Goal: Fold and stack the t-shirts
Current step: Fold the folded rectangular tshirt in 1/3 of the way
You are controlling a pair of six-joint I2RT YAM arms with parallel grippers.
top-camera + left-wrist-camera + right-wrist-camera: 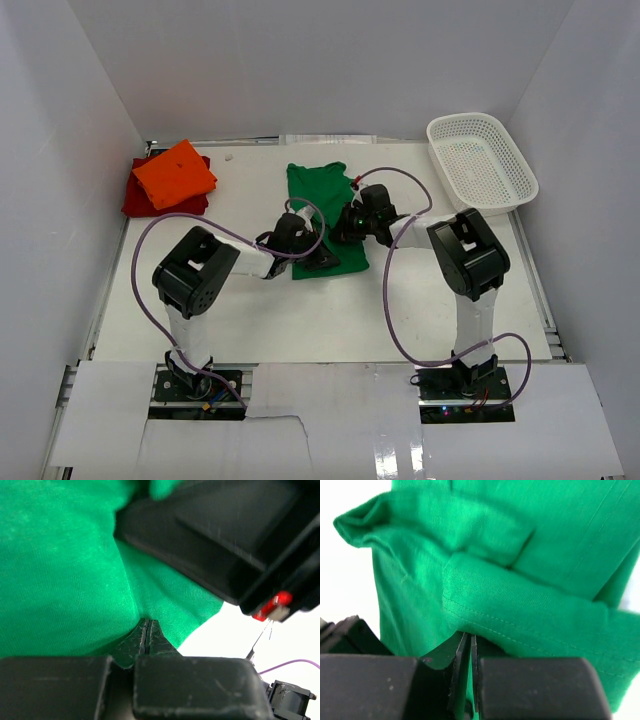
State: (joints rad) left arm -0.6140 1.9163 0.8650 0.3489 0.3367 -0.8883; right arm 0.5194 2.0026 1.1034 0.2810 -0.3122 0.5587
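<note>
Where green t-shirt [318, 190] lies, left gripper [147, 627] clamped on its edge, right gripper [468, 640] likewise.

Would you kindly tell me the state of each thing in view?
Bright green cloth t-shirt: partly folded, lying mid-table.
Bright orange cloth t-shirt: folded, stacked on the dark red one.
Dark red cloth t-shirt: folded, under it.
White plastic mesh basket: upright.
Left hand: shut on the green shirt.
Right hand: shut on the green shirt.
</note>
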